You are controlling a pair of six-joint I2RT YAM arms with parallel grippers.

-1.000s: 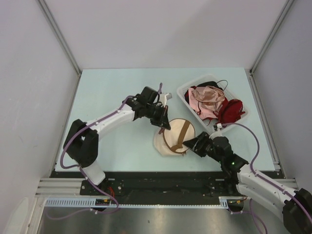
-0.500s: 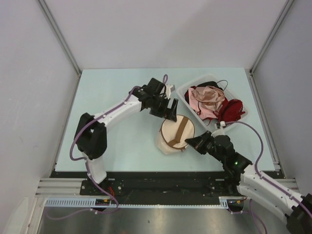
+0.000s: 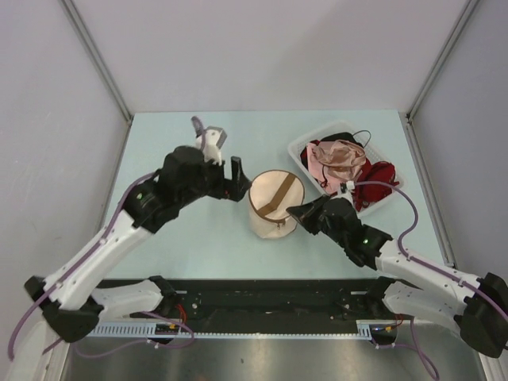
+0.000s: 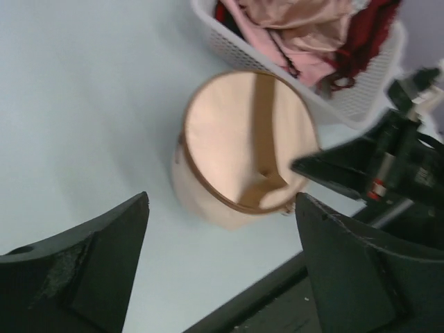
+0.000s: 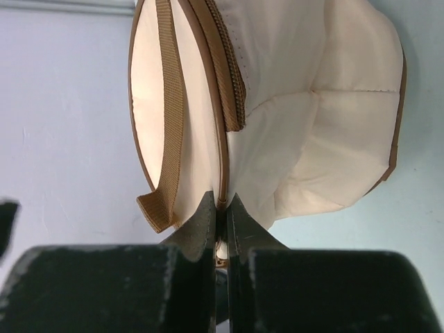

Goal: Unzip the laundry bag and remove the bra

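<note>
**A:** Whereabouts of the laundry bag (image 3: 272, 208)?

**B:** Near the middle of the pale blue table (image 3: 175, 230). Tipped up on its edge, with the round beige face and the brown strap (image 3: 275, 202) turned upward.

**A:** On the right of the bag?

**B:** Right gripper (image 3: 292, 211), touching it. Jaws pressed narrow on the bag's brown-trimmed rim, just beside the strap's lower end. Zipper (image 5: 227, 69) running up the bag's side from there, teeth closed along the stretch in view.

**A:** And on the left of the bag?

**B:** Left gripper (image 3: 233, 182), just beside the bag but apart from it. Jaws spread wide, holding nothing, aimed at the bag's round face.

**A:** Beyond the bag?

**B:** White plastic tray (image 3: 296, 152) off to the far right of the bag, near but not touching. Heaped with a pink satin garment (image 3: 337, 159) and a red-and-black garment (image 3: 377, 178).

**A:** Anything in the way?

**B:** Right arm lying across the gap between the bag and the tray's near corner. Bare table on the bag's near side. Cannot tell what sits inside the bag.
</note>
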